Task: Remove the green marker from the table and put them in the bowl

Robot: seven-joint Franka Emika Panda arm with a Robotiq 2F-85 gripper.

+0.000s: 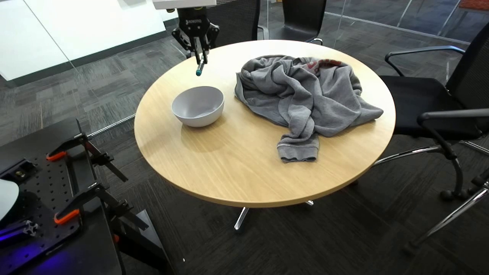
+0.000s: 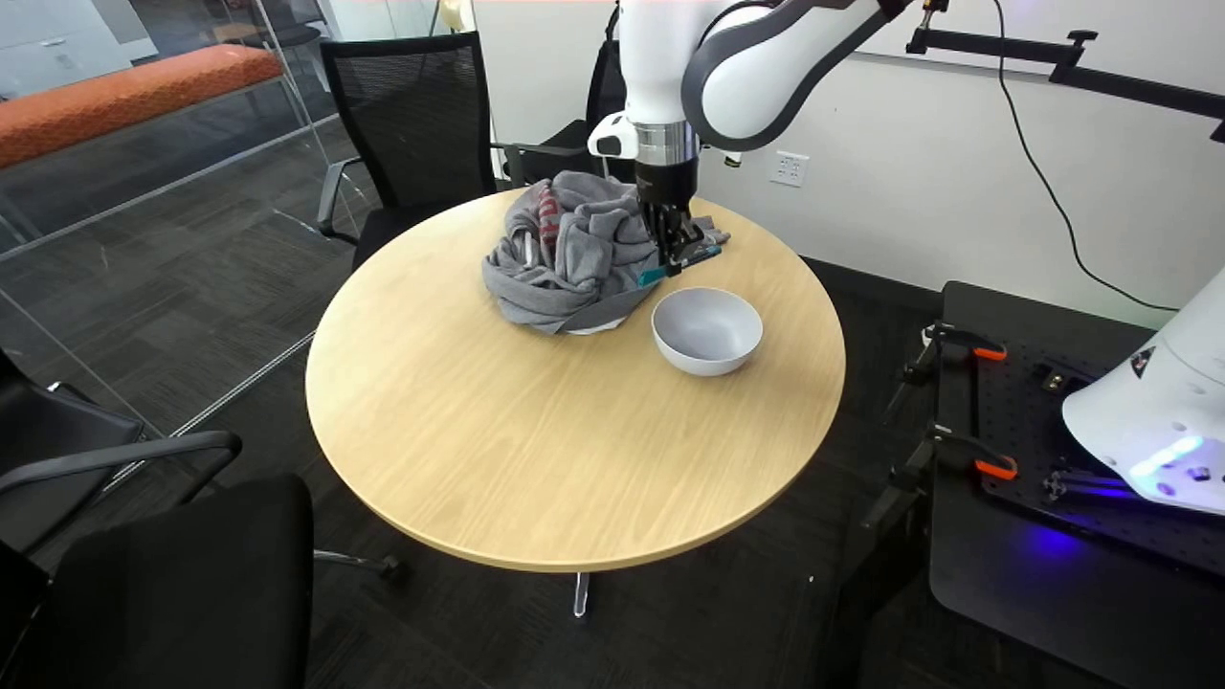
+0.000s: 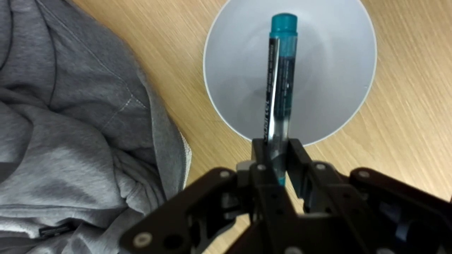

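Observation:
The green marker (image 3: 282, 77) has a teal end and a clear, dark-labelled barrel. My gripper (image 3: 275, 150) is shut on it near one end, and the rest sticks out past the fingertips. In the wrist view the marker's teal end lies over the light grey bowl (image 3: 339, 74). In both exterior views the gripper (image 1: 202, 61) (image 2: 674, 266) holds the marker (image 1: 199, 71) (image 2: 651, 277) tilted and above the table. The bowl (image 1: 198, 107) (image 2: 706, 330) stands upright on the table, and no object shows in it.
A crumpled grey sweatshirt (image 1: 301, 91) (image 2: 584, 254) (image 3: 81, 141) lies on the round wooden table (image 1: 229, 168) (image 2: 536, 459) beside the bowl. Black chairs (image 1: 428, 103) (image 2: 412, 144) stand around the table. A black bench (image 2: 995, 574) with clamps carries the robot base.

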